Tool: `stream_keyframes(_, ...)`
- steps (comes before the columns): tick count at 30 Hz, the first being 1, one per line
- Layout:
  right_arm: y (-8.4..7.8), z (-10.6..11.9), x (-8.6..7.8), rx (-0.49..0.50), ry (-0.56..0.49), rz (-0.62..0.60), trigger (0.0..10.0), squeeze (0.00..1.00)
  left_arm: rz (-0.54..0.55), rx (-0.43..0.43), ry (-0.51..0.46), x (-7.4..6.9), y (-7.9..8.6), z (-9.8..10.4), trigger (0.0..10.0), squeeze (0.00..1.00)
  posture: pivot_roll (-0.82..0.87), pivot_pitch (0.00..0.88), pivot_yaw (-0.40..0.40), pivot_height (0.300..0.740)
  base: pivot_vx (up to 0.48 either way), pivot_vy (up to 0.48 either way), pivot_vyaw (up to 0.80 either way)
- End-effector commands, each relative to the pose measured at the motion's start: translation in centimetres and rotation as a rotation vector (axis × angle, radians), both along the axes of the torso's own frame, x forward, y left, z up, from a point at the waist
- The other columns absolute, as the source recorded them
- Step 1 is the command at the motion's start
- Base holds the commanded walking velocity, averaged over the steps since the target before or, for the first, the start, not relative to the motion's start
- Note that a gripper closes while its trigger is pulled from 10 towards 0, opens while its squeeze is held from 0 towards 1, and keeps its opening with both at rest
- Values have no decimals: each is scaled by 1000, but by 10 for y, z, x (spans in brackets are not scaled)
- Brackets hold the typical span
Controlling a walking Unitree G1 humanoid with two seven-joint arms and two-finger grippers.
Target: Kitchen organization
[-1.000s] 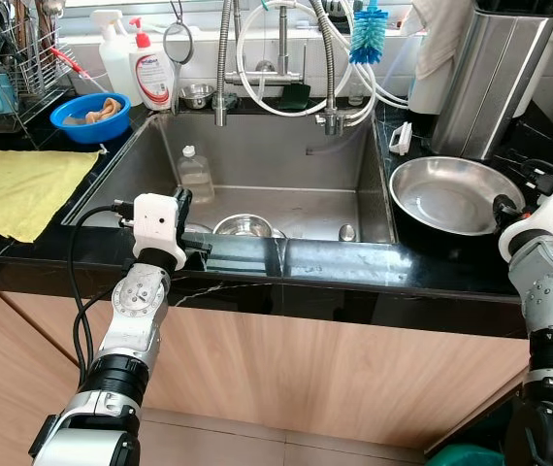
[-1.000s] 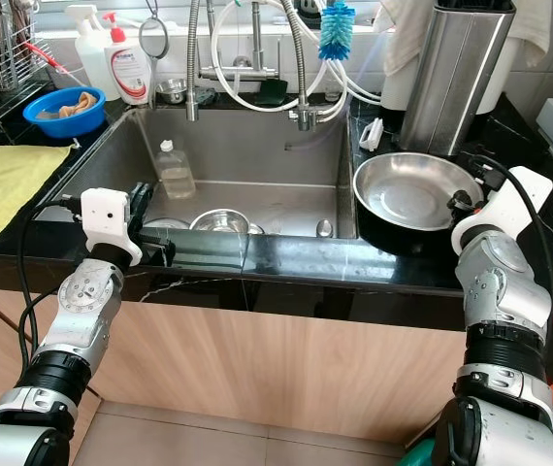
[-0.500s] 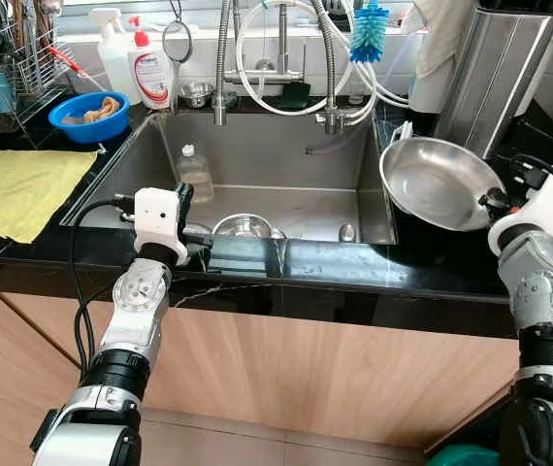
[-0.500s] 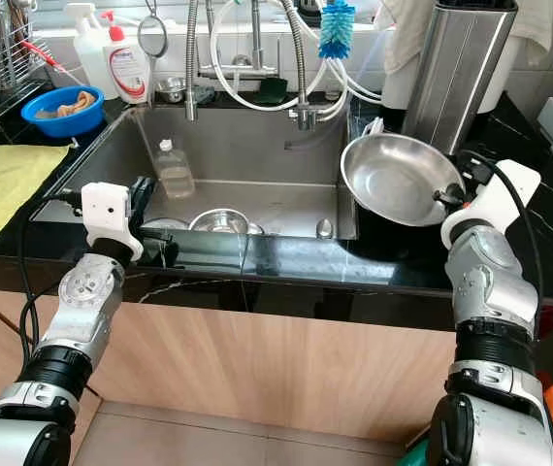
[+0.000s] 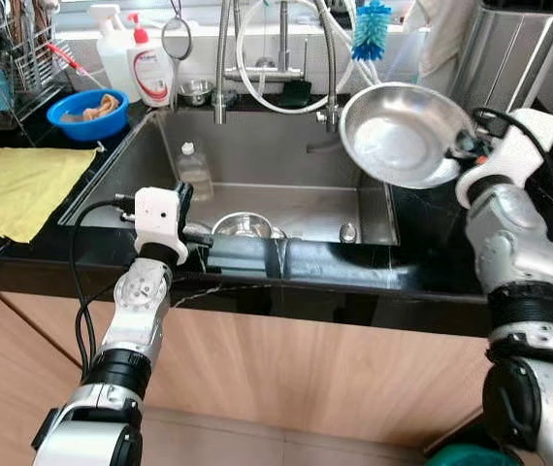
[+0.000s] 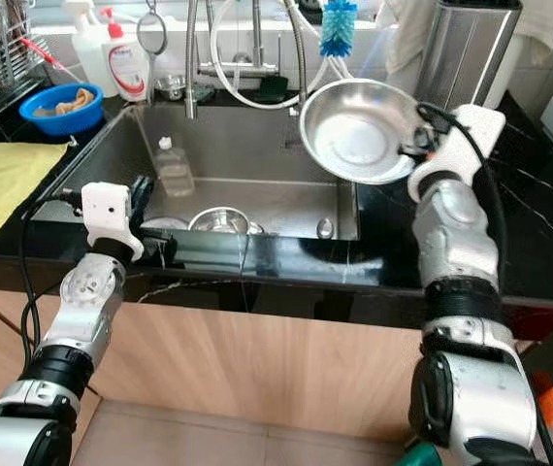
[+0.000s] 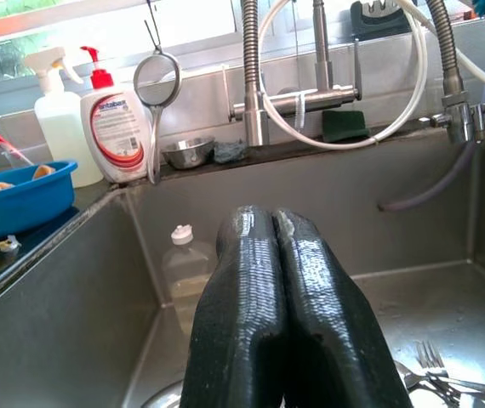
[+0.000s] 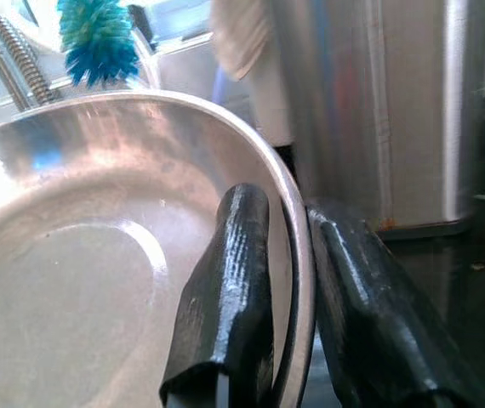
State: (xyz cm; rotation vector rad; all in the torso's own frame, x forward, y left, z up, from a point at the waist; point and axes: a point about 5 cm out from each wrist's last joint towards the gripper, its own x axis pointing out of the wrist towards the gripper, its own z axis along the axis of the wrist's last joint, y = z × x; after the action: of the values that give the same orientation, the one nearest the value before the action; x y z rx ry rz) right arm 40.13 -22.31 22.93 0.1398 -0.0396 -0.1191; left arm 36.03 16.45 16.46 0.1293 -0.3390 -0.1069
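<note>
Steel pan (image 5: 405,133): we pinch its rim in our right gripper (image 8: 287,297), tilted above the sink's (image 5: 257,165) right edge, likely for washing.
Left gripper (image 7: 283,314): fingers closed on nothing, waiting at the sink's front edge.

The steel pan (image 5: 405,134) is up in the air, round, shallow and shiny, tipped steeply so its hollow face looks toward the camera. It hangs over the right back corner of the sink (image 5: 276,160), clear of the black surface (image 5: 422,243), its upper rim just under the blue brush (image 5: 370,27). The right gripper (image 8: 289,297) pinches its rim, one finger inside the pan, one outside. Down in the sink are a small steel bowl (image 5: 244,226), a fork (image 7: 434,370) and a clear plastic bottle (image 5: 195,173), standing in the back left corner.
</note>
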Motion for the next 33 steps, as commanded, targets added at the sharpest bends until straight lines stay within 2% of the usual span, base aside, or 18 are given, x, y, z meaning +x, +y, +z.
stream_keyframes(1,13,11,6,-58,-31,36,10000,0,-2,1,-28,2,-3,8,10000,0,-1,0,17,740,0,0,0)
stream_keyframes(4,29,14,13,-154,-33,75,10000,0,-2,-7,-38,1,-3,8,10000,0,5,0,13,740,0,0,0)
stream_keyframes(8,41,16,16,-228,-35,106,10000,0,-20,-10,-29,-1,-7,6,10000,0,14,0,4,740,0,0,0)
stream_keyframes(12,56,16,20,-236,-35,156,10000,0,-21,-20,-29,-2,-10,5,10000,0,23,0,-3,740,0,0,0)
stream_keyframes(16,60,7,22,-295,30,157,10000,0,-25,-21,-32,-3,-11,5,10000,0,30,0,-6,740,0,0,0)
stream_keyframes(18,60,4,22,-373,56,152,10000,0,-21,-24,-36,-3,-11,5,10000,0,42,0,-15,740,0,0,0)
stream_keyframes(20,60,4,22,-398,61,155,10000,0,-19,-26,-37,-3,-10,6,10000,0,42,0,-15,740,0,0,0)
stream_keyframes(22,61,0,22,-495,83,154,10000,0,-17,-27,-38,-4,-10,6,10000,0,51,0,-19,740,0,0,0)
stream_keyframes(28,59,-2,22,-604,98,126,10000,0,-22,-30,-39,-6,-12,5,10000,0,60,0,-22,740,0,0,0)
stream_keyframes(33,52,-9,21,-648,139,87,10000,0,-28,-29,-41,-7,-12,6,10000,0,67,0,-23,740,0,0,0)
